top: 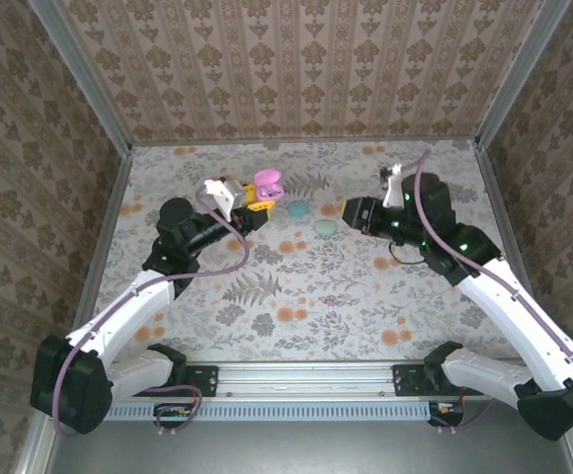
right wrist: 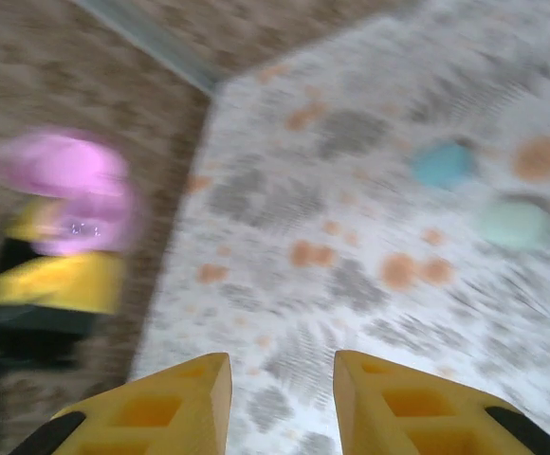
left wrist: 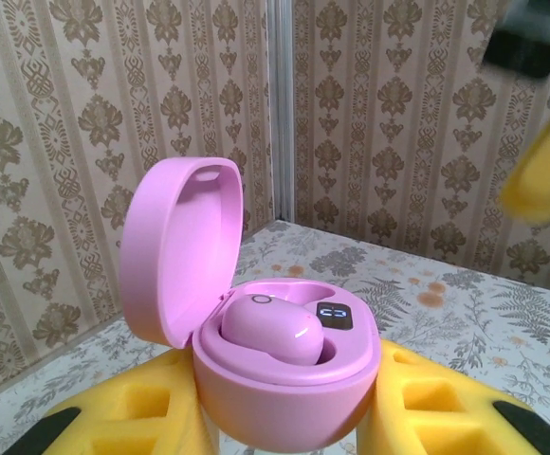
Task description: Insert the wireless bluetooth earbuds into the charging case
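Found left pincer [left wrist: 289,412] gripping open pink case [left wrist: 284,384], one pink bud [left wrist: 273,332] seated inside. Found right pincer [right wrist: 282,398] narrowly parted, empty, over table [right wrist: 351,284].

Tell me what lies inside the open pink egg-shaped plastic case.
One small pink plastic earbud sits in the pink case, beside a small dark display. The socket beneath the bud is covered.

A pink egg-shaped plastic charging case [left wrist: 284,379] sat open between the fingers of the left gripper [top: 256,204] over the far left-centre of the floral-patterned table [top: 267,331], one pink plastic earbud [left wrist: 270,332] seated inside. Just to its right on the table lay a blue egg-shaped case [top: 297,208], with a teal egg-shaped case [top: 325,228] beside it and slightly nearer. Right of both was the right gripper [right wrist: 280,398], fingers apart, while a tiny pink bud [top: 332,299] lay well apart, nearer the arm bases.
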Available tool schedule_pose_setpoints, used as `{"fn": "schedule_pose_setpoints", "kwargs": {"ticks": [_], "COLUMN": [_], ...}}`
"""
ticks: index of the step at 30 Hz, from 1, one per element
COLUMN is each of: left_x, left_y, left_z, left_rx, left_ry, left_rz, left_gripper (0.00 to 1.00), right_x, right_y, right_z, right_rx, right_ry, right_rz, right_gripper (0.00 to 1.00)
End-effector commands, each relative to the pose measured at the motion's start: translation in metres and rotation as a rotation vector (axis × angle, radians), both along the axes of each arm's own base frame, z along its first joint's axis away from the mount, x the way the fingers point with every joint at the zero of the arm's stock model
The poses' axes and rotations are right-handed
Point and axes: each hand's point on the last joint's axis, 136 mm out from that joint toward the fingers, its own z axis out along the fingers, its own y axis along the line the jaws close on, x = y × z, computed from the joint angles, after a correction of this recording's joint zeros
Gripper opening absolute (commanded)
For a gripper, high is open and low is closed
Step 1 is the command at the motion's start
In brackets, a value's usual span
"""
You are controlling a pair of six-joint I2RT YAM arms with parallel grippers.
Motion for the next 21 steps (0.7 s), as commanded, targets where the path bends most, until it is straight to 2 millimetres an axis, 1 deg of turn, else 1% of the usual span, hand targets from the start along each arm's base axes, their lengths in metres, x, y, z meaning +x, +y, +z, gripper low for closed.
{"fn": "schedule_pose_setpoints", "kwargs": {"ticks": [1,3,4,5,8,10,11,13,16,20,21], "left_x": [-0.005,-0.006,-0.007,-0.007,-0.007,-0.007,-0.007,-0.007,-0.008,-0.007,-0.007], "left_y": [0.004,0.004,0.004,0.004,0.004,0.004,0.004,0.004,0.003,0.004,0.004], "left_z": [0.018,0.020,0.021,0.021,0.023,0.024,0.024,0.023,0.023,0.022,0.022], "left_rx": [-0.024,-0.028,-0.029,-0.030,-0.033,-0.035,-0.035,-0.033,-0.031,-0.027,-0.028], "left_ry": [-0.075,-0.077,-0.078,-0.077,-0.080,-0.080,-0.080,-0.078,-0.078,-0.078,-0.075], "left_rz": [0.013,0.013,0.010,0.011,0.009,0.011,0.011,0.009,0.004,0.007,0.008], "left_gripper": [0.32,0.32,0.32,0.32,0.32,0.32,0.32,0.32,0.32,0.32,0.32], "right_x": [-0.022,-0.034,-0.036,-0.042,-0.055,-0.060,-0.061,-0.060,-0.056,-0.054,-0.059], "right_y": [-0.011,-0.004,0.000,0.000,0.008,0.015,0.018,0.021,0.023,0.035,0.035], "right_z": [-0.109,-0.146,-0.158,-0.174,-0.206,-0.217,-0.226,-0.236,-0.245,-0.250,-0.253], "right_rx": [-0.113,-0.102,-0.095,-0.108,-0.181,-0.226,-0.254,-0.294,-0.334,-0.351,-0.367], "right_ry": [0.303,0.414,0.447,0.503,0.594,0.614,0.632,0.638,0.652,0.654,0.680], "right_rz": [-0.015,0.024,0.034,0.031,0.071,0.112,0.129,0.152,0.173,0.238,0.255], "right_gripper": [0.36,0.38,0.39,0.39,0.40,0.42,0.42,0.43,0.44,0.43,0.43]}}
